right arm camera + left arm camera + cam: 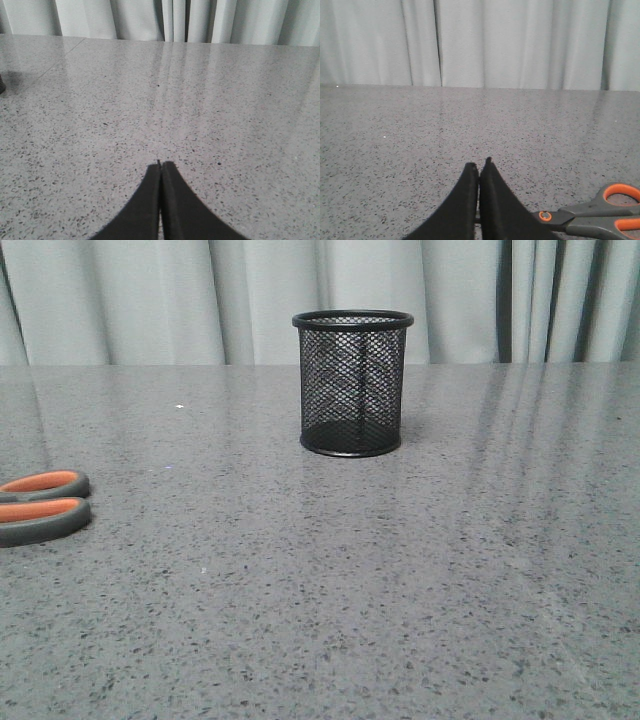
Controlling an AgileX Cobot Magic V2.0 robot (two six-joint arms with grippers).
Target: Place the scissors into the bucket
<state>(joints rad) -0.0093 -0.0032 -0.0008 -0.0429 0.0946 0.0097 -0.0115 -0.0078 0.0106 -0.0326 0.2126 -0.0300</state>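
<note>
At the desk's (300, 620) far left edge the scissors (42, 506) lie flat, only the grey, orange-lined loops showing in the front view; the blades run out of frame. In its wrist view the left hand (479, 165) sits just beside the pivot, fingers pressed together and holding nothing. The bucket (352, 382) stands upright mid-desk, well apart. The right hand (160, 164) is likewise pressed together over bare desk. Flat, slim blades may slip from a pinch, and the long scissors could tip the light mesh bucket.
</note>
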